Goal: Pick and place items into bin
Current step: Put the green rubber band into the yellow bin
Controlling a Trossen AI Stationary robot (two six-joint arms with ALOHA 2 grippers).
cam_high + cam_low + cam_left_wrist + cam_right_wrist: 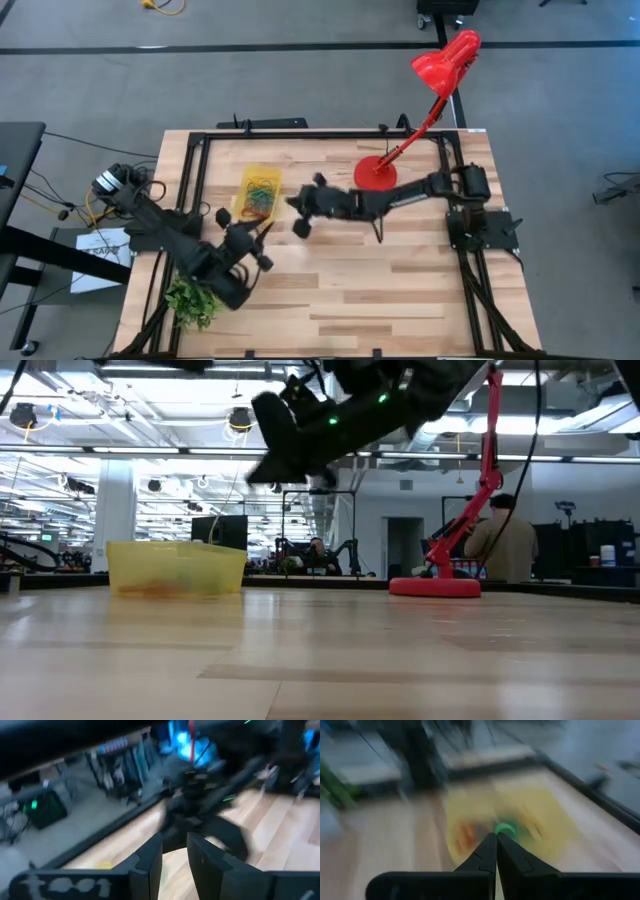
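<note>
Right up at the lens in the right wrist view, the right arm's dark two-finger hand [496, 842] has its fingers pressed tight together, with a little green squiggly rubber-band loop [506, 828] just past the tips. Too blurry to tell if the loop is pinched or just lying in the tray beyond, so I won't call it held. Seen from above, this hand [300, 212] hangs in the air just beside the small translucent yellow plastic bin [262, 178], which sits toward the bench's far left corner with a tangle of coloured loops [257, 200] in it. The pale wooden bench [400, 280] is otherwise mostly bare.

The left hand [262, 232] sits toward the near left corner, fingers [150, 862] a bit apart, nothing between them that I can see.

My take on the loops: super light, floppy, probably snaggy. Pinch a single strand and expect neighbours to come along.

Red desk lamp [376, 172] stands near the far edge, green leafy plant [192, 300] at the near left corner.
</note>
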